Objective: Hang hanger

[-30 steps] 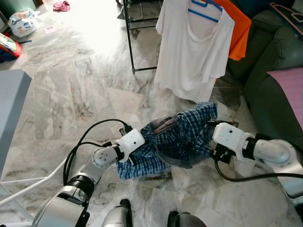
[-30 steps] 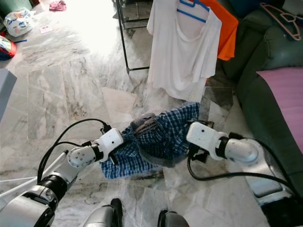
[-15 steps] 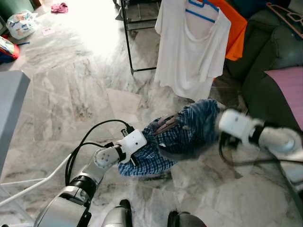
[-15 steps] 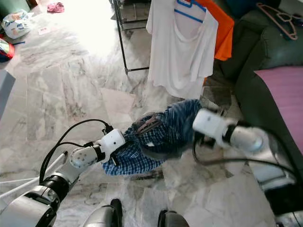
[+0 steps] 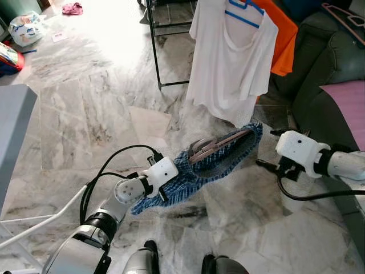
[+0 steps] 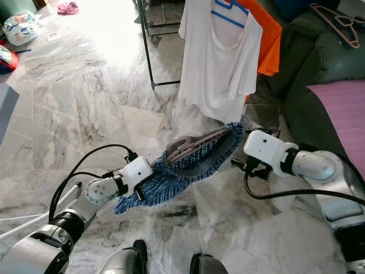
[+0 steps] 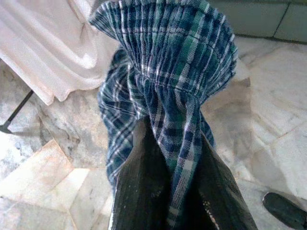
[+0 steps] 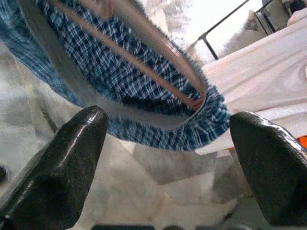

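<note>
- Left end effector (image 7: 163,191): both black fingers pinched onto a bunched fold of the blue plaid shorts (image 5: 194,174); cloth runs straight out ahead of it, gathered in loose folds.
- Brown hanger (image 5: 219,145) sits inside the shorts' far end, beyond the left end effector and up toward the right one; its bar shows through the opening.
- Right end effector (image 8: 168,158): fingers (image 8: 72,163) spread wide, nothing between them. Shorts opening and hanger lie just ahead of it, apart from the pads.
- White T-shirt (image 5: 231,63) on a blue hanger (image 5: 245,11) hangs from the black rack (image 5: 157,45), beyond both end effectors; orange garment (image 5: 282,40) behind it.
- Dark green sofa (image 5: 325,74) lies outboard of the right end effector, a pink cloth (image 5: 348,108) on it.
- Marble floor (image 5: 85,114) below.
</note>
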Robot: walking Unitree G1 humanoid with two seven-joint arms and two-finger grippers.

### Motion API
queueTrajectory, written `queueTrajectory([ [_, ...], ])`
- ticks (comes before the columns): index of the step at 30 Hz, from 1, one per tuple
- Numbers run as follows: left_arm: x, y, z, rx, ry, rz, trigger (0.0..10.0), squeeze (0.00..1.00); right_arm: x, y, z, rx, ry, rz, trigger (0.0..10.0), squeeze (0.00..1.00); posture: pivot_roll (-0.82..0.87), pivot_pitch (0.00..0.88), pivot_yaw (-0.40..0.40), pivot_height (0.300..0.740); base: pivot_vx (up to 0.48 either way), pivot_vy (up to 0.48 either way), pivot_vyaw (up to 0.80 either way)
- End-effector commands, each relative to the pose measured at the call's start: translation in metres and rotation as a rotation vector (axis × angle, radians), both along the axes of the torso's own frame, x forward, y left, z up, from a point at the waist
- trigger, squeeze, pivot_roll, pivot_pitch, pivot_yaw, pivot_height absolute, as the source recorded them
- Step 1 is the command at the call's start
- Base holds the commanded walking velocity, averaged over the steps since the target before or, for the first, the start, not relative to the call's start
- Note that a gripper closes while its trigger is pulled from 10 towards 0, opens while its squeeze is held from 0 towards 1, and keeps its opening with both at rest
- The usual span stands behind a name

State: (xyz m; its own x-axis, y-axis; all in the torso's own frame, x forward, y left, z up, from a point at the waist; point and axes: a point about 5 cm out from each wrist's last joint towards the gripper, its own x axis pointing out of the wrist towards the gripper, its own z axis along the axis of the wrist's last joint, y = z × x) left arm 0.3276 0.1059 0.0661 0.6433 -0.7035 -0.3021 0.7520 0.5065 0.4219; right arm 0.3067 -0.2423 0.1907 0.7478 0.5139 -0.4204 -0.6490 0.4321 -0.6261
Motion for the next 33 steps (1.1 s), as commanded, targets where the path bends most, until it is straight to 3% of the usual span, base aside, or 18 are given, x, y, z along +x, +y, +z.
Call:
queueTrajectory([
  [1, -0.003, 0.001, -0.002, -0.007, -0.001, -0.008, 0.0, 0.00, -0.003, 0.003, 0.007, 0.038, -0.007, 0.029, 10.0, 1.00, 0.00, 0.256, 0.024, 0.740, 0.000, 0.000, 0.00],
  [6, -0.002, 0.002, 0.002, -0.012, -0.017, -0.024, 0.0, 0.00, -0.003, 0.001, 0.011, 0.090, -0.047, 0.002, 10.0, 1.00, 0.00, 0.257, 0.025, 0.740, 0.000, 0.000, 0.00],
  [7, -0.001, 0.003, 0.004, -0.015, -0.024, -0.029, 0.0, 0.00, -0.003, 0.001, 0.012, 0.134, -0.045, -0.008, 10.0, 0.00, 0.00, 0.258, 0.023, 0.740, 0.000, 0.000, 0.00],
  [10, 0.000, 0.004, 0.012, -0.014, -0.045, -0.093, 0.0, 0.00, -0.006, -0.003, 0.015, 0.214, -0.049, -0.035, 10.0, 0.00, -0.01, 0.263, 0.023, 0.740, 0.000, 0.000, 0.00],
  [15, -0.001, 0.006, 0.017, 0.010, -0.061, -0.178, 0.0, 0.00, -0.012, -0.015, 0.013, 0.246, -0.012, -0.062, 10.0, 0.00, -0.01, 0.267, 0.024, 0.740, 0.000, 0.000, 0.00],
  [18, 0.001, 0.013, 0.022, 0.016, -0.071, -0.185, 0.0, 0.00, -0.018, -0.023, 0.008, 0.300, 0.024, -0.082, 10.0, 0.00, -0.02, 0.271, 0.024, 0.740, 0.000, 0.000, 0.00],
  [22, 0.002, 0.020, 0.027, 0.033, -0.085, -0.194, 0.0, 0.00, -0.022, -0.033, 0.001, 0.288, 0.015, -0.113, 10.0, 0.00, -0.02, 0.274, 0.025, 0.740, 0.000, 0.000, 0.00],
  [23, 0.003, 0.022, 0.029, 0.032, -0.089, -0.203, 0.0, 0.00, -0.025, -0.037, -0.003, 0.355, 0.064, -0.133, 10.0, 0.00, -0.02, 0.279, 0.026, 0.740, 0.000, 0.000, 0.00],
  [29, 0.003, 0.023, 0.032, 0.043, -0.101, -0.219, 0.0, 0.00, -0.027, -0.042, -0.012, 0.315, 0.041, -0.188, 10.0, 0.00, -0.02, 0.283, 0.028, 0.740, 0.000, 0.000, 0.00],
  [33, 0.005, 0.019, 0.033, 0.027, -0.111, -0.203, 0.0, 0.00, -0.016, -0.044, -0.016, 0.331, -0.014, -0.311, 10.0, 0.00, -0.02, 0.284, 0.029, 0.740, 0.000, 0.000, 0.00],
])
